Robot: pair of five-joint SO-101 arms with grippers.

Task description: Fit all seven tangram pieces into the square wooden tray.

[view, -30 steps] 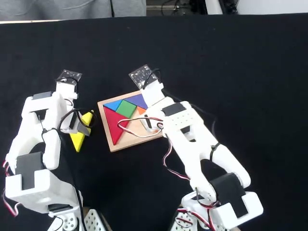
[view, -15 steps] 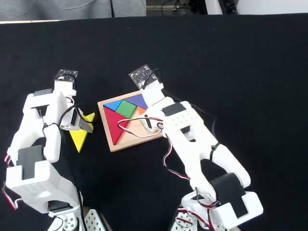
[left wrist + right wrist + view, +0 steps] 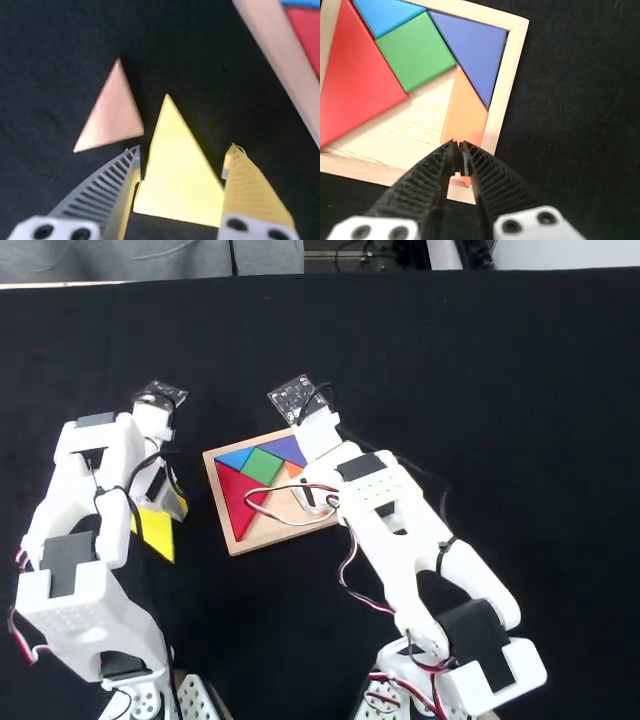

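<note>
Turning at the wrist, the left gripper (image 3: 183,149) is closing around the yellow triangle (image 3: 175,172) at nine o'clock of the wooden tray (image 3: 505,75), risking collision with the right gripper (image 3: 458,150), pressed together over it.

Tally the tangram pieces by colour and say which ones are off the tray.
red piece: 1
light blue piece: 1
green piece: 1
violet-blue piece: 1
orange piece: 1
yellow piece: 1, off the tray
pink piece: 1, off the tray
Total: 7 pieces, 5 in the tray and 2 on the black cloth.
</note>
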